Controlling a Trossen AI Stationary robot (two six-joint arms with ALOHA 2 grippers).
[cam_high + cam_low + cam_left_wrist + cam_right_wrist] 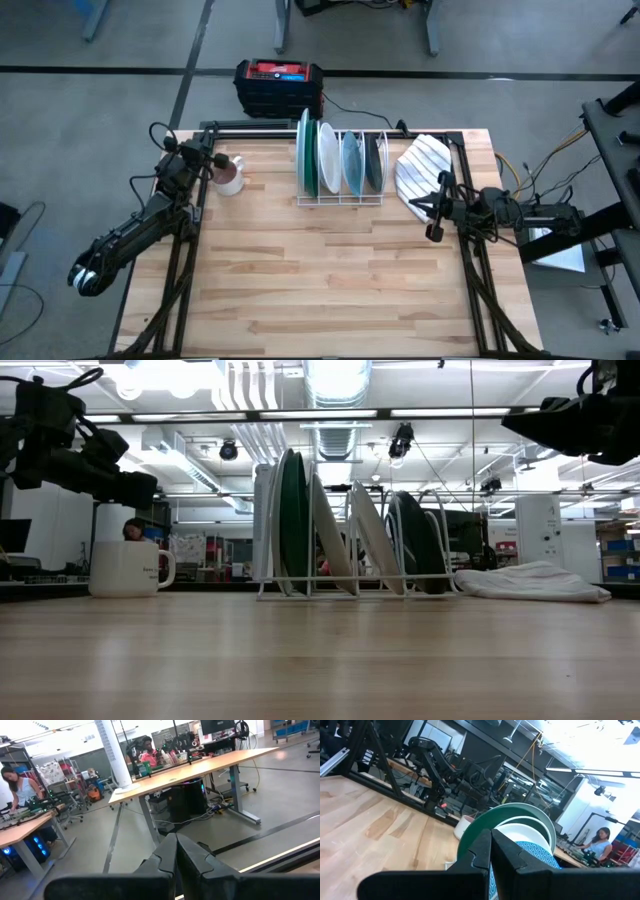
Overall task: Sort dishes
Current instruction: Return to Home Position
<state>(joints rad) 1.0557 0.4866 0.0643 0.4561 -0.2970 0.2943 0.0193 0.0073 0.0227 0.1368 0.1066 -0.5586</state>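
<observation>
Several dishes stand on edge in a white wire rack (340,198) at the table's far middle: a green-rimmed plate (304,150), a white one (327,158), a light blue one (351,162) and a dark grey one (375,162). In the right wrist view, the green-rimmed plate (520,815) and the blue patterned dish (535,852) are seen beyond my fingers. My left gripper (213,160) hangs shut above the far left corner, well over the mug, and touches nothing. My right gripper (432,208) hangs shut at the right edge, level, pointing at the rack, also empty.
A white mug (230,177) stands left of the rack. A white striped cloth (422,165) lies crumpled right of the rack. A red and black box (278,85) sits on the floor behind the table. The near half of the wooden table (330,290) is bare.
</observation>
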